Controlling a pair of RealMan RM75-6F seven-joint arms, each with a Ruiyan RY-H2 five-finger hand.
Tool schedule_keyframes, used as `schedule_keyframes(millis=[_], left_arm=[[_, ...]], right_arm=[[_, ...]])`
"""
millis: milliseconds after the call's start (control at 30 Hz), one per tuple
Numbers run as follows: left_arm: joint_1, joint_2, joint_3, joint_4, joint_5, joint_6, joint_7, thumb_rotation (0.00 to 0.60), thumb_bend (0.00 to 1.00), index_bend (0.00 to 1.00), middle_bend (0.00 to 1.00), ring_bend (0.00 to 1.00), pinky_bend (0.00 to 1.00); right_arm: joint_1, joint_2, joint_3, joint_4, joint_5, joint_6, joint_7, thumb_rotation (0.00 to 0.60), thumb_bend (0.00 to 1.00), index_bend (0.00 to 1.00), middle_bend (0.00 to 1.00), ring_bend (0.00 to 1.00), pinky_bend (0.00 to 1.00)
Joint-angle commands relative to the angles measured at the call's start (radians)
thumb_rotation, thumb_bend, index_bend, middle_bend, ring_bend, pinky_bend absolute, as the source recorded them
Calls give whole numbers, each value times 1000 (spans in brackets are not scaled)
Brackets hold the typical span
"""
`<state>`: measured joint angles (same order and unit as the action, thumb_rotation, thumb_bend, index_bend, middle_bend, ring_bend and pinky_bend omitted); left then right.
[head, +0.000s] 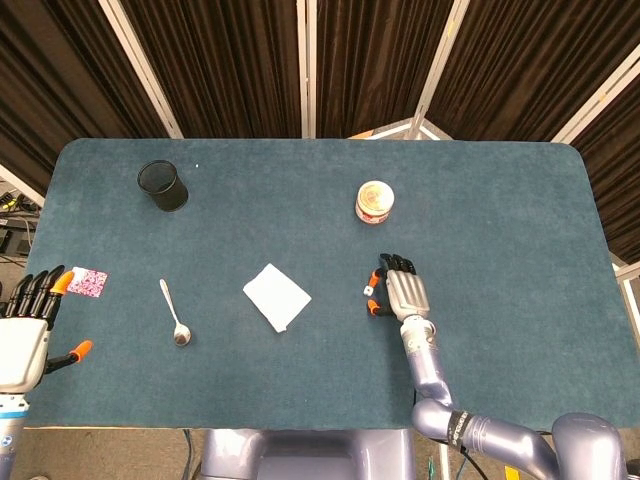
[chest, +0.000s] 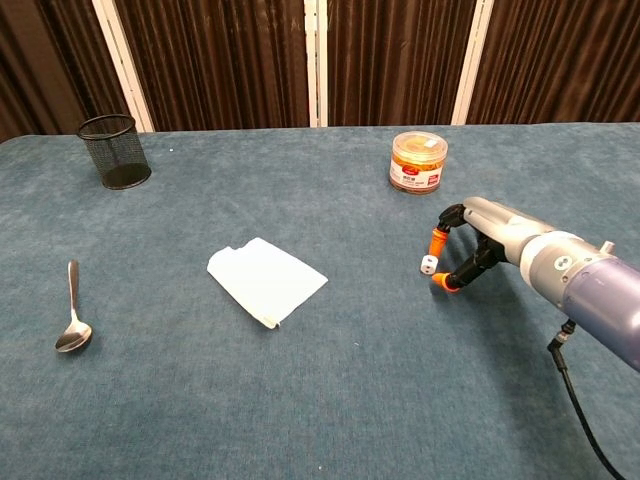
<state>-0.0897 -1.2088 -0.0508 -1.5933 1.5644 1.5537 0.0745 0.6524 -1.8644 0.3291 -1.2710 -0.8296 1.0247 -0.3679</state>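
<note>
A tiny white die (head: 368, 290) (chest: 427, 264) lies on the blue table (head: 500, 220) right of centre. My right hand (head: 400, 290) (chest: 480, 245) hovers just right of the die, low over the cloth. Its orange fingertips (chest: 436, 240) bracket the die from behind and in front, and I cannot tell if they touch it. The fingers stay apart and hold nothing. My left hand (head: 25, 335) hangs off the table's left edge with fingers spread, empty, nearest to a pink patterned card (head: 86, 282). The chest view does not show the left hand.
A round snack jar (head: 374, 202) (chest: 418, 162) stands behind the right hand. A folded white napkin (head: 277, 297) (chest: 265, 279) lies mid-table. Left of it lie a metal spoon (head: 175, 315) (chest: 72, 322) and, at the back left, a black mesh cup (head: 163, 186) (chest: 113, 150).
</note>
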Motion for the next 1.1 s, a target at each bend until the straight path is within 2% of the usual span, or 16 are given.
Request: schedule_keyframes(millis=[33, 300, 567, 700, 867, 1100], left_arm=[[-1, -1, 0, -1, 0, -1, 1, 600, 43, 0, 0, 0, 0], [-3, -1, 2, -2, 1, -4, 4, 600, 42, 0, 0, 0, 0], [-5, -1, 3, -3, 1, -6, 1, 600, 43, 0, 0, 0, 0], [-4, 0, 5, -3, 4, -3, 1, 600, 43, 0, 0, 0, 0], [-3, -2, 7, -4, 8, -1, 7, 600, 42, 0, 0, 0, 0], [-2, -3, 7, -6, 12, 5, 13, 600, 43, 0, 0, 0, 0]], right_arm=[[2, -2, 1, -2, -2, 3, 1, 600, 235, 495, 99, 0, 0], [12, -9, 4, -7, 5, 10, -8, 600, 257, 509, 107, 0, 0], [21, -23, 3, 12, 15, 2, -10, 600, 372, 588, 157, 0, 0], [21, -26, 4, 12, 8, 6, -3, 600, 382, 607, 170, 0, 0], [14, 15, 16, -81, -65, 66, 16, 600, 381, 609, 173, 0, 0], [-1, 136, 41, -314, -154, 178, -46, 600, 381, 604, 172, 0, 0]])
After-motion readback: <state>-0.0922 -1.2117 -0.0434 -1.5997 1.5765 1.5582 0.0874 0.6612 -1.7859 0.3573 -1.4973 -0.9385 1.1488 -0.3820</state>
